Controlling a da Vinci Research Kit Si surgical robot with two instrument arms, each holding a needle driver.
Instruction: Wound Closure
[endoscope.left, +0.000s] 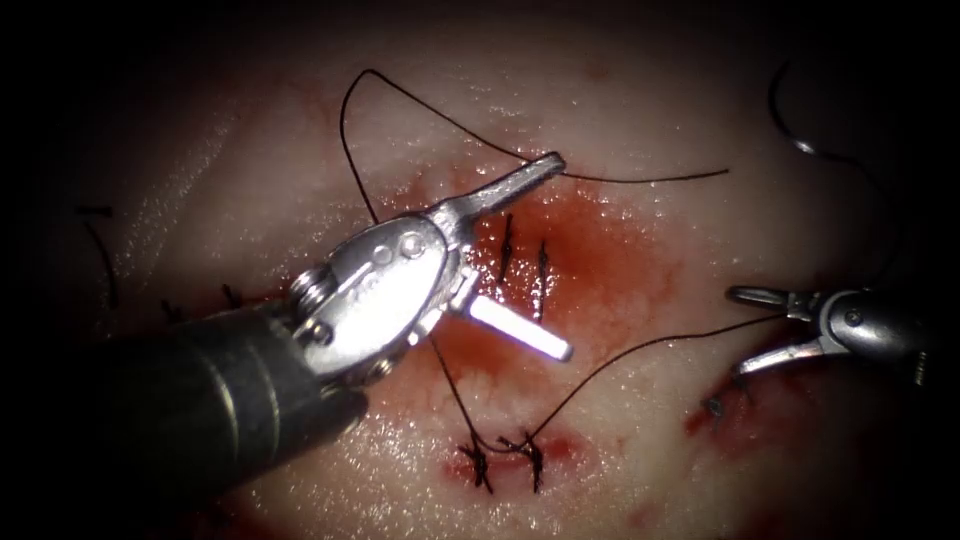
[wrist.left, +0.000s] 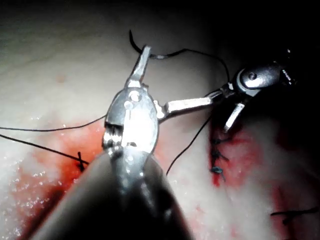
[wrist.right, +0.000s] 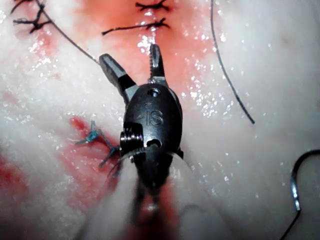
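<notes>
Pale, glistening tissue (endoscope.left: 620, 90) forms the work surface, stained with red fluid (endoscope.left: 590, 250) around the central cut (endoscope.left: 520, 265), which already carries dark stitches (endoscope.left: 541, 280) across it. Left tool (endoscope.left: 540, 255) lies over the cut, jaws wide apart: one jaw points up and to the right, the other down and to the right above the red patch; it holds nothing. Thread (endoscope.left: 640, 181) runs in a long loop from the upper left, passes beside the upper jaw's tip and ends free on the right of the cut; whether it touches that jaw cannot be told. A second strand (endoscope.left: 640, 350) rises from the lower stitch group (endoscope.left: 505, 455) toward the right tool (endoscope.left: 745, 330). Right tool sits well right of the cut, jaws apart, empty; the strand passes near its lower jaw. Needle (endoscope.left: 785, 115) rests loose on the tissue at far upper right, away from the cut, held by neither tool; right wrist view shows its curve (wrist.right: 296, 185) lying flat on the surface. Left wrist view shows both tools, left tool (wrist.left: 177, 77) spread, right tool (wrist.left: 225, 110) close to one of its jaw tips.
</notes>
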